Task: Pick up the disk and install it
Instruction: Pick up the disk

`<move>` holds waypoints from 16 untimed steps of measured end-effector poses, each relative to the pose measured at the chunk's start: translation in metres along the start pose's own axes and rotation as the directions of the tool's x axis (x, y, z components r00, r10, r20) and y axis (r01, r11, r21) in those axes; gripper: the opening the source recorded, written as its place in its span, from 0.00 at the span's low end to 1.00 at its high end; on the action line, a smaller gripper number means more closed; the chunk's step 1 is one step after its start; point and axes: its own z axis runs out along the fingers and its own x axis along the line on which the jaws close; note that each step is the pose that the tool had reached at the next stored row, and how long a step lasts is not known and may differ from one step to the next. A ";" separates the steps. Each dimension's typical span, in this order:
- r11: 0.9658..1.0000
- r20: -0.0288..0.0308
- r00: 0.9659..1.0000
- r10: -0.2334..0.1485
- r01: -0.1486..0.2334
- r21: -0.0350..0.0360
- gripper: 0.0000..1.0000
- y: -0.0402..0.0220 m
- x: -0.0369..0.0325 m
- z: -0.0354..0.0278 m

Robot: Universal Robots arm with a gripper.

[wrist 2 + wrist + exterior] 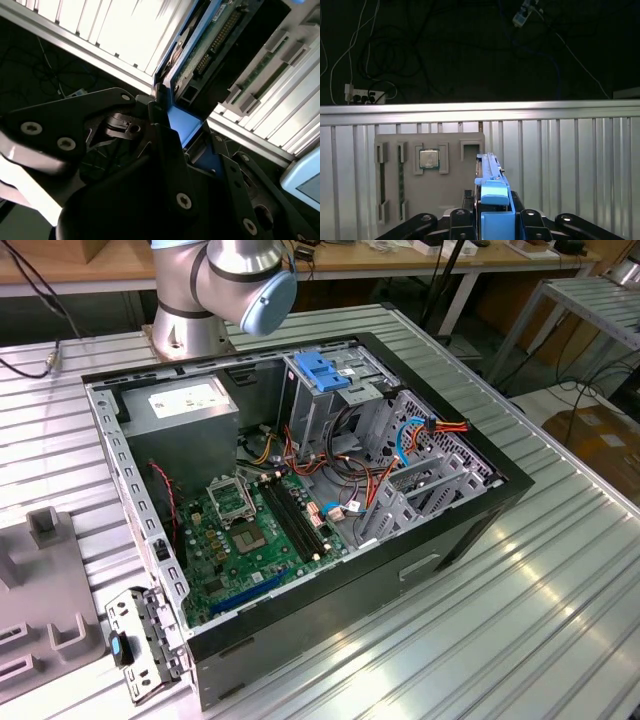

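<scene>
In both wrist views my gripper (492,214) is shut on the disk (489,172). The disk stands on edge between the black fingers (465,216), its blue side rail facing the camera. In the second wrist view the disk (212,42) shows its green circuit board and a connector, and the blue rail sits at the gripper (182,132). It hangs above the ribbed metal table (570,165). In the exterior view the open computer case (440,540) lies on the table, with a metal drive cage (335,405) topped by a blue bracket (322,370).
A grey fixture tray (407,200) holding a processor chip (428,159) lies on the table behind the disk; the tray (40,590) is at the exterior view's left. Inside the case are a motherboard (250,530), a grey power supply (185,410) and loose cables (420,435). The arm's base (215,290) stands behind the case.
</scene>
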 end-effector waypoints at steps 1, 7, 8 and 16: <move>1.000 0.001 1.000 0.000 0.000 0.000 0.37 0.0000 0.0000 -0.0010; 1.000 0.015 1.000 0.000 0.000 0.000 0.37 0.0000 -0.0007 -0.0107; 1.000 0.017 1.000 0.000 0.000 -0.001 0.37 0.0000 -0.0008 -0.0117; 1.000 0.032 0.999 0.000 0.000 -0.001 0.37 0.0000 -0.0016 -0.0239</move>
